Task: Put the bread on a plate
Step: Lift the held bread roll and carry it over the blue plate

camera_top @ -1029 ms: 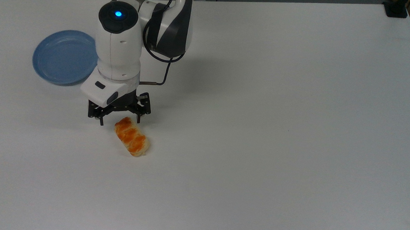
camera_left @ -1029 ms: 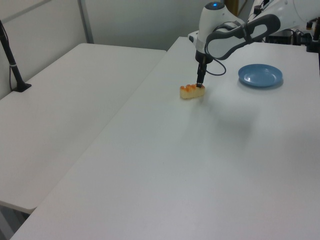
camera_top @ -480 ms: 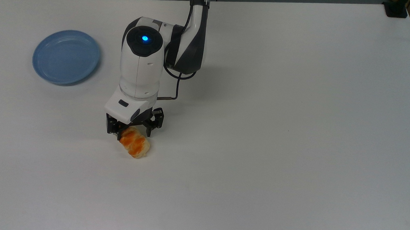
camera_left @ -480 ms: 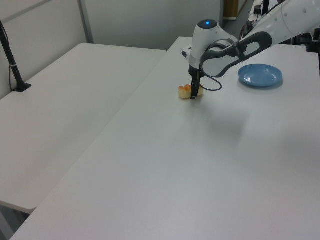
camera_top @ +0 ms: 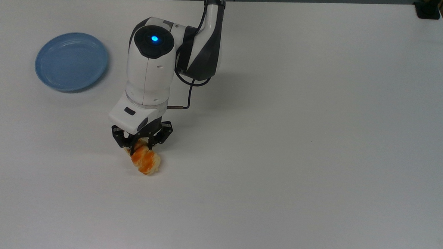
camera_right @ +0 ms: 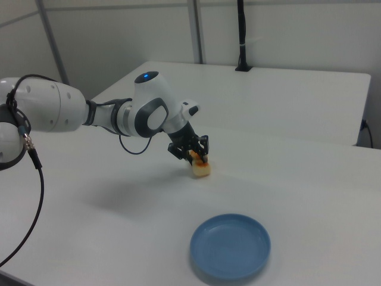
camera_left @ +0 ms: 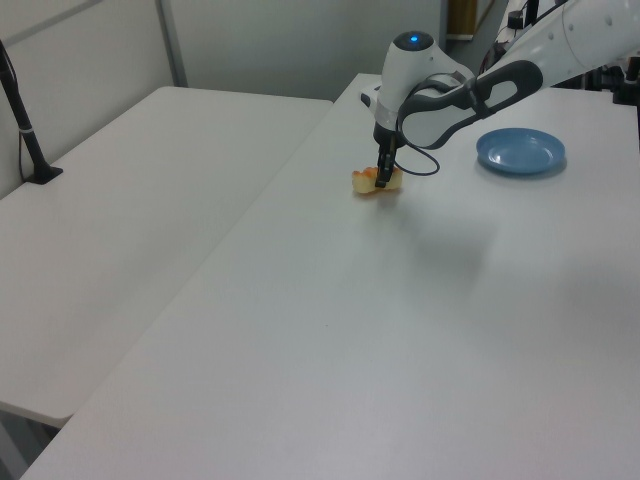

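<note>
end effector point(camera_top: 140, 146) clamped on bread roll point(camera_top: 145, 160) end | roll axis 11–5 | plate point(camera_top: 71, 62) at 10 o'clock, top view

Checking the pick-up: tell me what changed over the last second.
The hand moved a little toward the top view's lower right, came down over the bread roll and closed on its near end; the roll shifted slightly. The plate stayed put and bare.

On the table point(camera_top: 318, 143), bread point(camera_top: 146, 161) well apart from the plate point(camera_top: 71, 62), below and to its right in the top view. Gripper point(camera_top: 139, 146) directly over the bread's near end, apparently touching it.
</note>
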Robot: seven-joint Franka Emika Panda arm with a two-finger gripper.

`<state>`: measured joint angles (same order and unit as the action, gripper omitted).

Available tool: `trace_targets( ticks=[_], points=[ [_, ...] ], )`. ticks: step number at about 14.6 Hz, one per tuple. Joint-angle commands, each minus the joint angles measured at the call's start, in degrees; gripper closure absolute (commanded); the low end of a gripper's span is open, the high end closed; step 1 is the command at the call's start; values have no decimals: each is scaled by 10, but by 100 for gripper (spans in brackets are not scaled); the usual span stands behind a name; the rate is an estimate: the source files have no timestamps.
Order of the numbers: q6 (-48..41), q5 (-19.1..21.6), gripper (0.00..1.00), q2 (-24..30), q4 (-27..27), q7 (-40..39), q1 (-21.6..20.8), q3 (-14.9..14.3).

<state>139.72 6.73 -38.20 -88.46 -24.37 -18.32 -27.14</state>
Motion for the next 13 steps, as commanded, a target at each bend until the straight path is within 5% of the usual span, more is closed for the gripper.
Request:
trace_targets(
  ticks=[1, 6, 13],
  points=[
    [0, 0, 64, 22, 0, -2, -10, -11],
    [-13, -21, 68, 58, -10, -2, -8, -11],
    [-147, -78, 68, 213, -79, -52, 72, 6]
  ],
)
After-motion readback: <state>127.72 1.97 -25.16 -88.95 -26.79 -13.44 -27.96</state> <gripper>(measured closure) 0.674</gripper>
